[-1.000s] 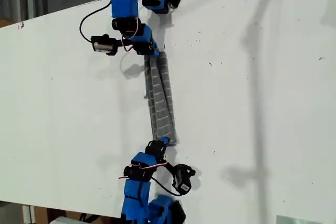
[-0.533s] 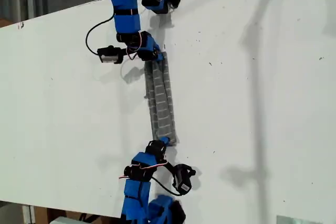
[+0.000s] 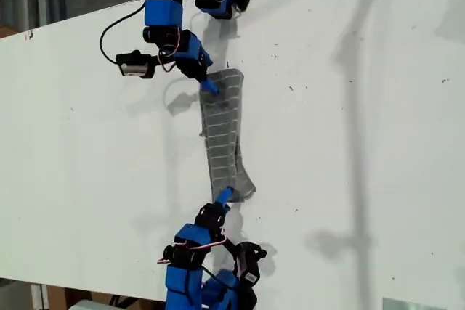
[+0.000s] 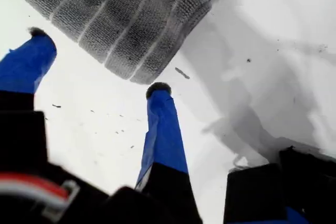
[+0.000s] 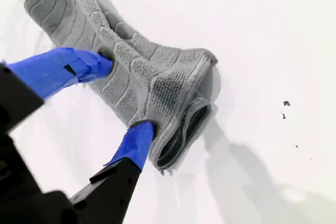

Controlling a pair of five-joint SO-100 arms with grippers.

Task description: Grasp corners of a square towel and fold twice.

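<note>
Towel (image 3: 221, 136) lies mid-table (image 3: 349, 143) as a narrow folded strip. It runs lengthwise between the two arms, which stand at opposite table edges, and it is well clear of the other two edges. The strip is not neat: one end flares out and the layers gape.

First gripper (image 4: 97, 61) has its jaws apart with nothing between them. The tips sit on bare table just short of a towel end (image 4: 152, 51), not touching it.

Second gripper (image 5: 125, 94) is clamped across the strip just back from its other end, one finger (image 5: 89, 64) on each long edge, with the cloth bunched between. The end past the jaws shows stacked layers splaying open at the corner (image 5: 202, 61).

Step in hand, as judged: the first fold looks done, and the ends need regrasping for the second fold.

To do it well:
- The first gripper should slide forward low along the table so one jaw goes under all layers at the end, then close. A top-only pinch will likely peel the stack.
- Each grasp should sit near a corner tip, not mid-width, so the end stays flat.
- The second gripper's hold squeezes the width and will likely leave a crease or twist. A regrasp at the end edge looks better.
- The moving end should be lifted only enough to clear, carried straight along the strip and laid edge on edge.
- Soft terry sags and drags, so slow motion helps.

Which arm in the exterior view is which is not certain.
</note>
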